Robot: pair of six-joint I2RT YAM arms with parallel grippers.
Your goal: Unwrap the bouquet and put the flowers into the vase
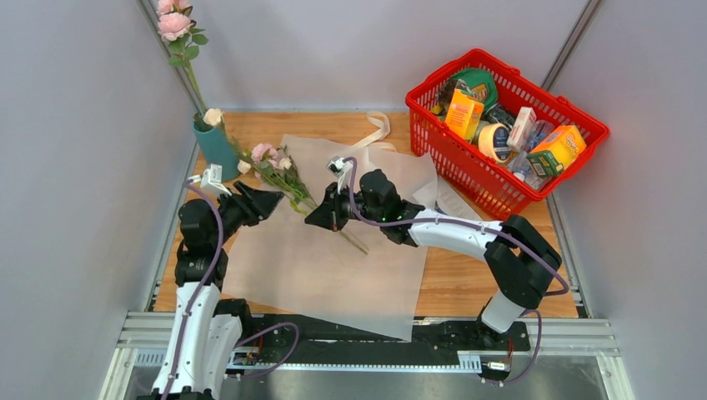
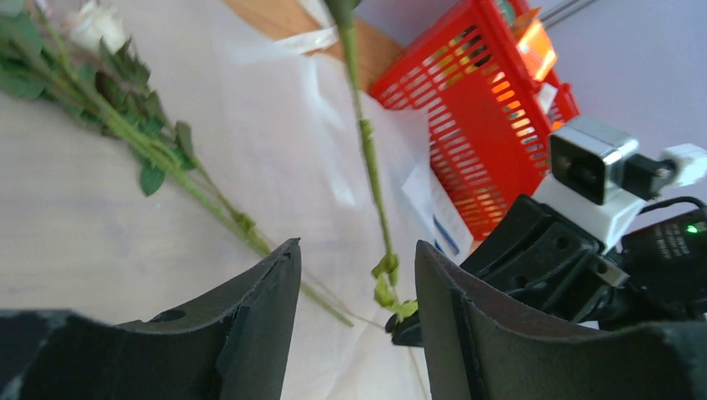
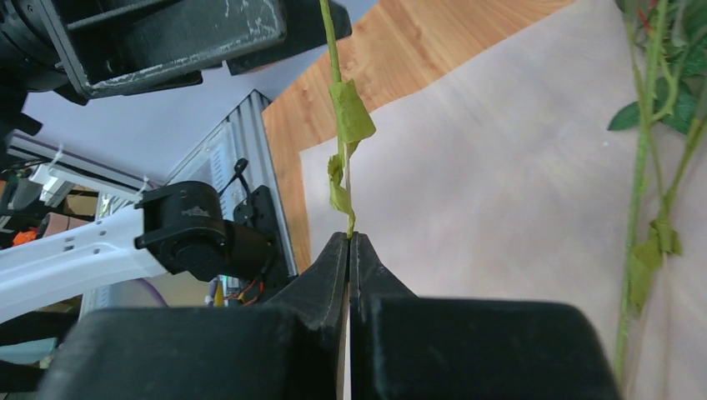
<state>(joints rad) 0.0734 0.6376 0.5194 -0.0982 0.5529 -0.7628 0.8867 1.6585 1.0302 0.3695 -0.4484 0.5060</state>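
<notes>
- Wooden table (image 1: 454,287) carries spread white paper (image 1: 333,275); vase (image 1: 217,150) stands at far left.
- Right gripper (image 3: 350,237) pinches a rose stem (image 3: 330,42).
- Left gripper (image 2: 357,250) is spread wide, near that stem.

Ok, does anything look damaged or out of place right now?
Yes: the stem pinched in the right gripper has a green strip curling loose just above the fingertips, as if its wrapping is peeling off. Nothing looks spilled.

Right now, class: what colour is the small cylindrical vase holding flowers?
The small cylindrical vase is teal-green, clearest in the top external view.
</notes>
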